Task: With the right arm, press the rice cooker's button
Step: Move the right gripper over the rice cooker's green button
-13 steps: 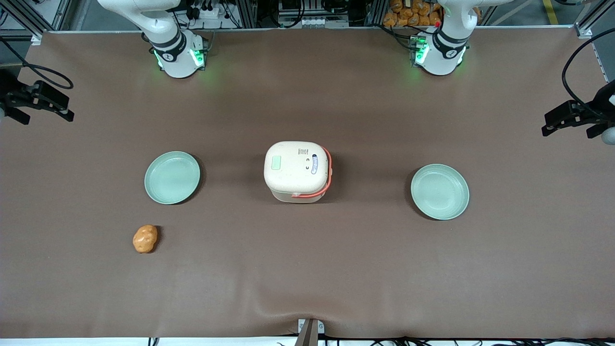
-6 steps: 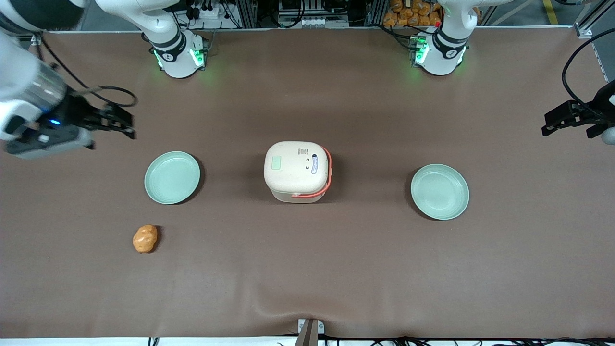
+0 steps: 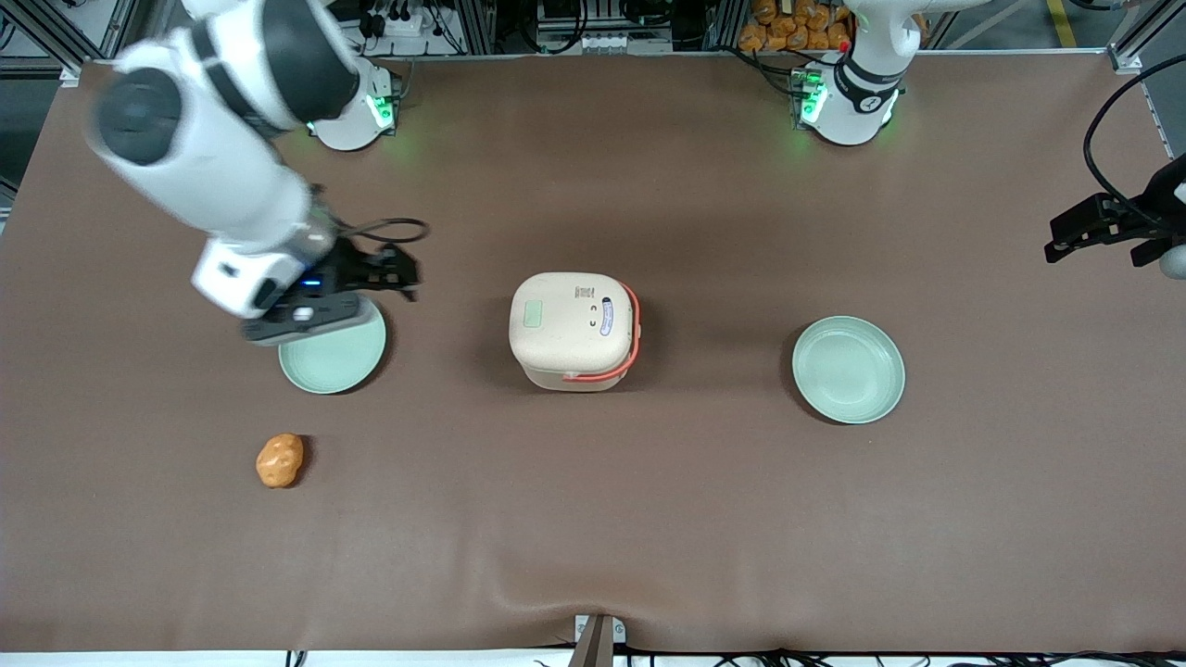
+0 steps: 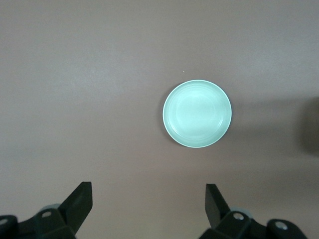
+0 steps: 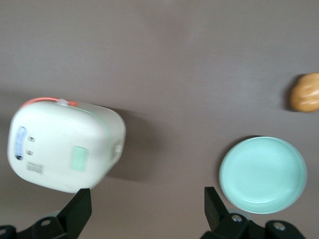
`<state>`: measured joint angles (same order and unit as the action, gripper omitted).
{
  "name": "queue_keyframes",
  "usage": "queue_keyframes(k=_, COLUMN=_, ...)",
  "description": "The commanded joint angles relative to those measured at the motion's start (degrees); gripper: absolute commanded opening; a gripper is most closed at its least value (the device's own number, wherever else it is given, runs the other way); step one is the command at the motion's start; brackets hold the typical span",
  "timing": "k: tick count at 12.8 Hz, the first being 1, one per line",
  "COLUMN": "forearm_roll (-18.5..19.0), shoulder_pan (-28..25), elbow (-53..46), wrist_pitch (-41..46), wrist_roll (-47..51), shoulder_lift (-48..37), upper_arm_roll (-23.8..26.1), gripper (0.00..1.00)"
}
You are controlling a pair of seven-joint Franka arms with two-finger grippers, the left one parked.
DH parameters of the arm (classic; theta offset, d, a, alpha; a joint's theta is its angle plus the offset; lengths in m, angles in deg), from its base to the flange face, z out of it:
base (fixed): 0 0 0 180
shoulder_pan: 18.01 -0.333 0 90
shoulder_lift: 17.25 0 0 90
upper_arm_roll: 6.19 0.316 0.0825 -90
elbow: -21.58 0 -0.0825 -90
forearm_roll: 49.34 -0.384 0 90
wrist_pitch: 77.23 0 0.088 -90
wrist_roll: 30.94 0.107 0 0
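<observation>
The cream rice cooker (image 3: 570, 329) stands at the middle of the table with its lid shut and its orange-red handle (image 3: 633, 338) folded down. A pale green button (image 3: 533, 314) sits on the lid. The right arm (image 3: 222, 139) reaches over the table. Its black gripper (image 3: 403, 278) hangs open and empty above the table, between a pale green plate (image 3: 338, 357) and the cooker, apart from the cooker. In the right wrist view the cooker (image 5: 65, 144) and its button (image 5: 79, 159) show past the open gripper (image 5: 146, 196).
An orange potato-like object (image 3: 280, 460) lies nearer the front camera than the plate; both show in the right wrist view, the object (image 5: 305, 92) and the plate (image 5: 263, 174). A second green plate (image 3: 848, 369) lies toward the parked arm's end and shows in the left wrist view (image 4: 197, 114).
The right arm has swung in from the table's edge toward the middle. Its gripper now hangs by the nearer plate, closer to the rice cooker. The cooker has not moved.
</observation>
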<state>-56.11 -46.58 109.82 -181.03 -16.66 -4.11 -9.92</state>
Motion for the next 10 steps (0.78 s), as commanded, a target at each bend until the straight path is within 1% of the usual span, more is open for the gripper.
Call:
queue_keyframes(k=1, forearm_roll=-0.5, shoulder_pan=-4.8, elbow=-1.7, wrist_pitch=-2.4, wrist_roll=9.4, shoulder_lift=3.1, upper_arm_roll=-0.7, gripper=0.91)
queue_keyframes(k=2, forearm_roll=-0.4, shoulder_pan=-6.0, elbow=-1.7, wrist_pitch=-2.9, wrist_roll=10.8, shoulder_lift=4.1, upper_arm_roll=-0.7, gripper=0.68)
queue_keyframes(k=3, forearm_roll=-0.4, shoulder_pan=-6.8, elbow=-1.7, wrist_pitch=-3.2, wrist_roll=11.4, shoulder_lift=5.0, upper_arm_roll=-0.7, gripper=0.49)
queue_keyframes(k=4, forearm_roll=-0.5, shoulder_pan=-7.4, elbow=-1.6, wrist_pitch=-3.6, wrist_roll=12.9, shoulder_lift=5.8, upper_arm_roll=-0.7, gripper=0.26)
queue_keyframes(k=6, forearm_roll=-0.4, shoulder_pan=-9.6, elbow=-1.3, wrist_pitch=-5.1, wrist_roll=17.9, shoulder_lift=7.9, upper_arm_roll=-0.7, gripper=0.00)
queue_keyframes(k=8, forearm_roll=0.3, shoulder_pan=-11.1, elbow=-1.2, wrist_pitch=-5.8, wrist_roll=20.3, shoulder_lift=9.7, upper_arm_roll=-0.8, gripper=0.00)
queue_keyframes(k=10, forearm_roll=0.0, shoulder_pan=-11.3, elbow=-0.5, wrist_pitch=-7.8, wrist_roll=22.4, shoulder_lift=10.9, upper_arm_roll=-0.7, gripper=0.00)
